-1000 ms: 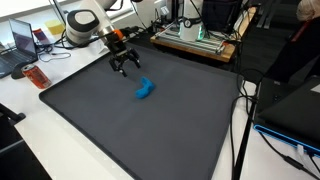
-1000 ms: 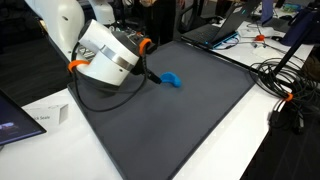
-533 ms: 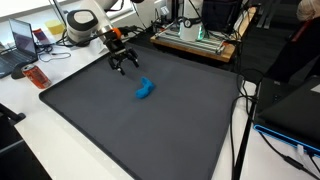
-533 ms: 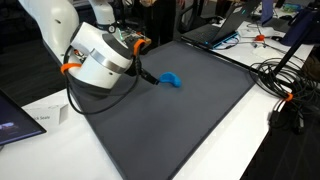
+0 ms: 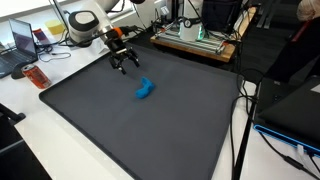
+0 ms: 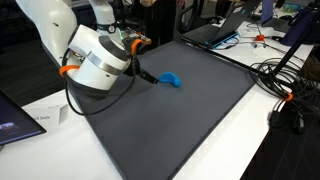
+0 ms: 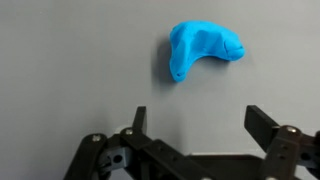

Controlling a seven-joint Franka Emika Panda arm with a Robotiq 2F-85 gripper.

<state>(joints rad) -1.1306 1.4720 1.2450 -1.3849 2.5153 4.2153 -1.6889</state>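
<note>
**Open gripper beside a blue object on a dark mat**

Exterior views: in an exterior view the gripper (image 5: 125, 68) hangs low over the dark mat (image 5: 150, 135), jaws spread wide and holding nothing. The blue object (image 5: 145, 89) lies on the mat nearby, clear of the fingers. In an exterior view from behind the arm, the blue object (image 6: 172, 79) sits just beyond the fingertips.

Wrist view: the blue object (image 7: 200, 50) lies ahead of the gripper (image 7: 197, 118), roughly centred between its two fingers. A sound approach, by judgement, advances until both fingers flank the object, lowers close to the mat, and only then closes.
</note>
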